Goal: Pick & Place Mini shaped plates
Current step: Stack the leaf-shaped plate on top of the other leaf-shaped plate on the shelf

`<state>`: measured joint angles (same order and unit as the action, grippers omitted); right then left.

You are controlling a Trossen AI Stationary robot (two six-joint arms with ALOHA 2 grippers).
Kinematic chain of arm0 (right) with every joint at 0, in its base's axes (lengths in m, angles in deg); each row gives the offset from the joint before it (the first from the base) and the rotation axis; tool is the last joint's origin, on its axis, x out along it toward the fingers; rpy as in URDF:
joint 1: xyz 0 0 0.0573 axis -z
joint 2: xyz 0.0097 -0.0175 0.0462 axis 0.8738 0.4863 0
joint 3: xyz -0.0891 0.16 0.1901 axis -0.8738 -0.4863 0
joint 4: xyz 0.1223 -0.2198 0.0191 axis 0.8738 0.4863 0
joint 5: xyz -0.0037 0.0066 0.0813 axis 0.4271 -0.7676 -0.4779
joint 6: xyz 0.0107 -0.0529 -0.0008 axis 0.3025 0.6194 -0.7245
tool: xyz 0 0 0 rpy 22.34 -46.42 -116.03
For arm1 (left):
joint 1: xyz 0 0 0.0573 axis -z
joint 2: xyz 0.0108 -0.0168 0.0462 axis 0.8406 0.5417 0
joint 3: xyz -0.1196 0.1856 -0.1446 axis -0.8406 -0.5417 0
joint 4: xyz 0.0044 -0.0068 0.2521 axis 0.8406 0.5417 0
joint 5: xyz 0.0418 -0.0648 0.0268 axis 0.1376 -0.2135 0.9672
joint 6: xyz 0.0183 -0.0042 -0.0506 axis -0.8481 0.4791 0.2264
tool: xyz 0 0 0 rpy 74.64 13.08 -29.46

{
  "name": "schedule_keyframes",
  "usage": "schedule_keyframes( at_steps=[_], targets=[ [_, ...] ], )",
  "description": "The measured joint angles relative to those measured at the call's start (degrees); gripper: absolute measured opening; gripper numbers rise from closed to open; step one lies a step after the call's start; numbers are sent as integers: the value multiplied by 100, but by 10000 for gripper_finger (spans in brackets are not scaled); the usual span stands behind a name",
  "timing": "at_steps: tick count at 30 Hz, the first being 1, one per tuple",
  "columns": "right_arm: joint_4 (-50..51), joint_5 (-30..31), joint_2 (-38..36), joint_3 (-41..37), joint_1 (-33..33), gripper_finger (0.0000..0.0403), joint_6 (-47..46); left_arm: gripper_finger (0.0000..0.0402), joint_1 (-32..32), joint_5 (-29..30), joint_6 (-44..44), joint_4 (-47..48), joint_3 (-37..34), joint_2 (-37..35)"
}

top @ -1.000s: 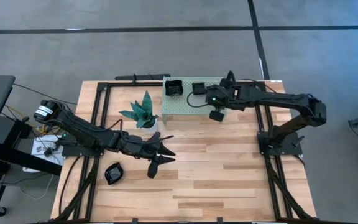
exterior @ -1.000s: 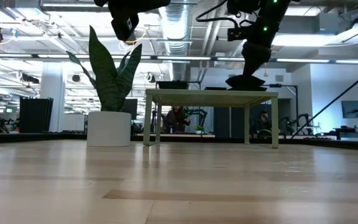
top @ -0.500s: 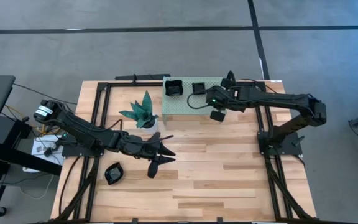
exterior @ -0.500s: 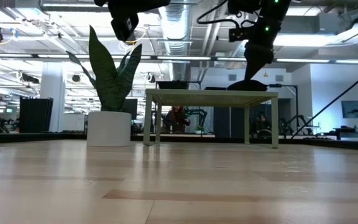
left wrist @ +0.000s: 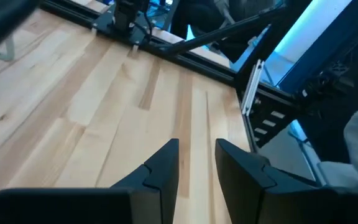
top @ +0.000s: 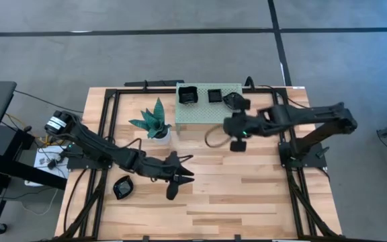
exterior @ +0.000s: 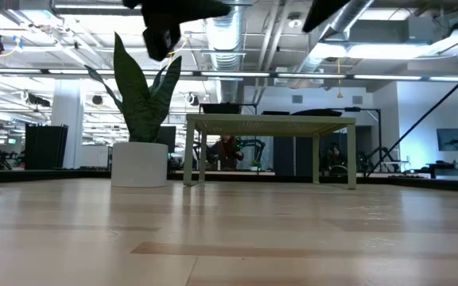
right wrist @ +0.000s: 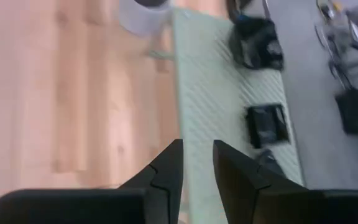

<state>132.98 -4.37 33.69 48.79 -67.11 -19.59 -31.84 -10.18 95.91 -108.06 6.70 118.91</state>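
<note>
Near the table's (top: 247,195) front-left corner, one plate (top: 122,187) lies to the left of the open, empty left gripper (top: 177,180).

Light is even and fairly bright from above — the table (top: 247,181) shows only faint, soft shadows under the arms. In the low view, ceiling strip lights (exterior: 404,77) glow white, and the dark arm parts at the top edge are smeared by motion blur; the plant (exterior: 143,95) and shelf (exterior: 270,121) stand backlit, and the near wood is soft and out of focus with a pale sheen. The left wrist view has a blown-out blue-white glare (left wrist: 303,31) in the background. The right wrist view is blurred throughout — plates (right wrist: 266,123) and shelf edges are streaked — while its own fingers (right wrist: 166,171) stay crisp.
</note>
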Motion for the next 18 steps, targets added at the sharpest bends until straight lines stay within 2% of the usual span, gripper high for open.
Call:
schedule_keyframes(
  at_steps=[3, 5, 9, 13, 16, 18],
  targets=[
    [-431, 3, -281, -397, -465, 82, -185, 106, 50, -85, -57, 215, 282, 154],
    [-1131, 2, -524, -1125, -718, 82, -264, 106, 117, -137, -94, 770, 491, 156],
    [-3918, -169, -871, -2956, -1013, 82, 113, 106, 301, -44, 180, 2253, 800, 155],
    [-6549, -1194, -742, -4248, -987, 82, 850, 106, 532, -193, 1540, 3807, 855, 153],
    [-7604, -1733, -523, -4531, -916, 82, 1328, 106, 812, -463, 2933, 5163, 846, 153],
    [-7753, -1816, -430, -4531, -882, 81, 1362, 106, 1052, -504, 3941, 6007, 846, 153]
  ],
)
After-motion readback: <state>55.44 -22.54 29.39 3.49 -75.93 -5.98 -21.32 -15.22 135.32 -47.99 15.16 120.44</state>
